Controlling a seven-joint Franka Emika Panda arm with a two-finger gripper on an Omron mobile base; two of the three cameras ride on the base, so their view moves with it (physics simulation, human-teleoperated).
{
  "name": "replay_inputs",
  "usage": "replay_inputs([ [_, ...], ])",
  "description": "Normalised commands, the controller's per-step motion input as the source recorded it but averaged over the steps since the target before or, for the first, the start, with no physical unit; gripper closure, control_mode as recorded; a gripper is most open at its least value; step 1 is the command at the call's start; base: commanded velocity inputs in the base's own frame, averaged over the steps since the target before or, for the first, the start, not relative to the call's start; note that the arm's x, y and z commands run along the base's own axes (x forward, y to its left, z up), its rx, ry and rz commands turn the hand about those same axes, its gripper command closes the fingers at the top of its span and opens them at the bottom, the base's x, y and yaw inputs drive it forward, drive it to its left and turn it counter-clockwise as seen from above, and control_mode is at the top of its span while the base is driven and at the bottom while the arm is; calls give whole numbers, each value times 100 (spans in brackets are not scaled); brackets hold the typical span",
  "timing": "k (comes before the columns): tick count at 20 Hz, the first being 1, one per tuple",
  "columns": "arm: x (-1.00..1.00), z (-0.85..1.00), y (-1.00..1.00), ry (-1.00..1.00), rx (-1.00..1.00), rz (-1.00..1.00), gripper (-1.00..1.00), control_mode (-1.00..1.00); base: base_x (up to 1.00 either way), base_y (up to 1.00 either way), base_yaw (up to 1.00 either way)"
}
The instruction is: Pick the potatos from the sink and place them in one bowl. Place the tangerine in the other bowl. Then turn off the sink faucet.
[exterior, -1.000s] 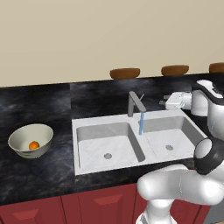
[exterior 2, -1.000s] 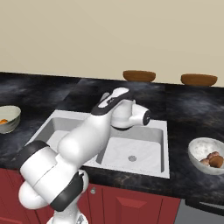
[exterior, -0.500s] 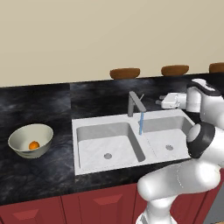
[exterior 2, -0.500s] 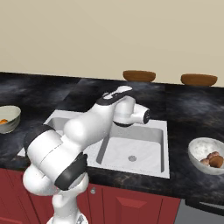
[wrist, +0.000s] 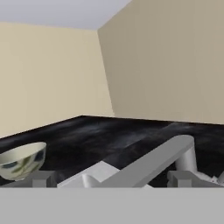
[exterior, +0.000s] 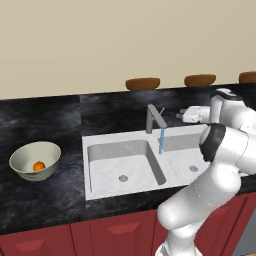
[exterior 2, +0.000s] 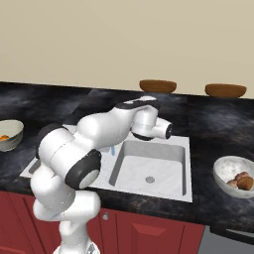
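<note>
**Fruit and potatoes bowled, water running**

Nearest, low in the right base view, the white double-basin sink [exterior 2: 149, 171] holds nothing but its grey drains. At lower right, a speckled white bowl [exterior 2: 229, 170] cradles the brown potatoes [exterior 2: 240, 181]. Left edge of the left base view: the glossy cream-green bowl [exterior: 35, 159] with the small orange tangerine [exterior: 38, 165] inside. Centre frame, the square grey metal faucet [exterior: 155, 118] pours a thin blue stream. Beside it at right, the gripper [exterior: 183, 115], jaws spread wide, gripping nothing. Along the back, brown oval stool tops.
</note>
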Motion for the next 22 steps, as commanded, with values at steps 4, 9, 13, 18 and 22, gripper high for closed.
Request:
replay_inputs([
  [4, 25, -7, -6, 4, 1, 5, -100, -100, 0, 0, 0],
  [9, 25, -15, 0, 4, 0, 4, -100, -100, 0, 0, 0],
  [13, 26, -20, 0, 2, 2, 4, -100, -100, 0, 0, 0],
  [18, 31, -9, -1, 1, 4, 3, -100, -100, 0, 0, 0],
  [22, 36, -8, 0, 0, 5, 3, -100, -100, 0, 0, 0],
])
